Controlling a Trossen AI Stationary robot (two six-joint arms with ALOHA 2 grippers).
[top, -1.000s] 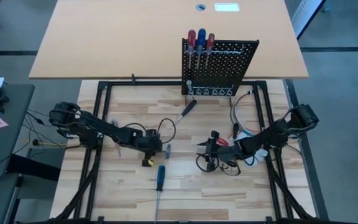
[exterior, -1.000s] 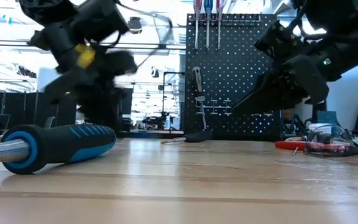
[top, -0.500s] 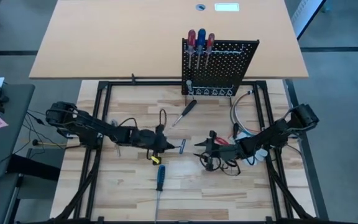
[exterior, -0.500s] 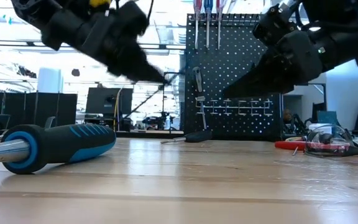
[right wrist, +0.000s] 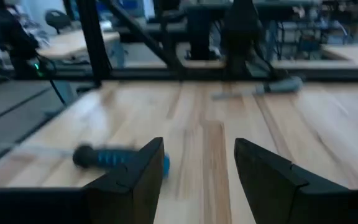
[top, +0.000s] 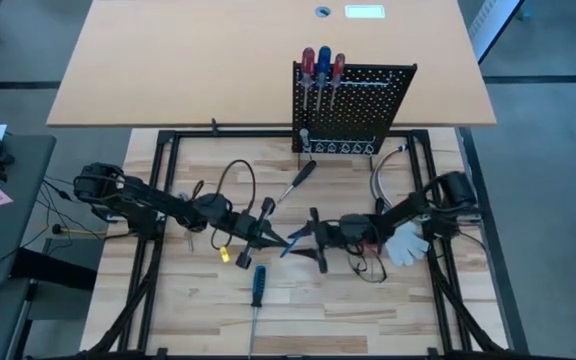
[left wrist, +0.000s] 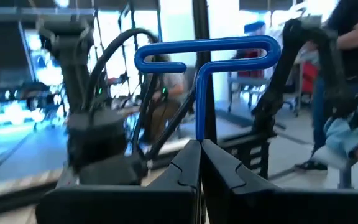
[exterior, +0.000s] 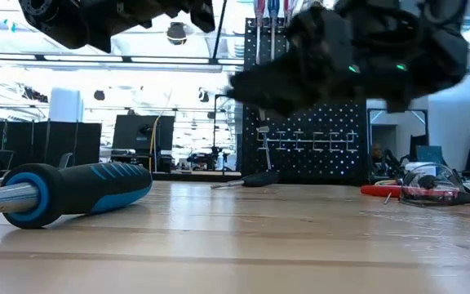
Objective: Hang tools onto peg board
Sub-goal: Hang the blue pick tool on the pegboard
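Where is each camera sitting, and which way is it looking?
High view: above the table, looking straight down; both arms, left gripper, right gripper, peg board.
Low view: at tabletop height, looking across at the peg board; both arms hang in from above.
Left wrist view: on the left arm, looking past its shut fingers holding a blue T-handle tool.
Right wrist view: on the right arm, looking past open fingers along the table.
Shared: high, low and right wrist views all show the blue-handled screwdriver.

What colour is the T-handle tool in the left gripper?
Blue T-handle tool, clearest in the left wrist view.
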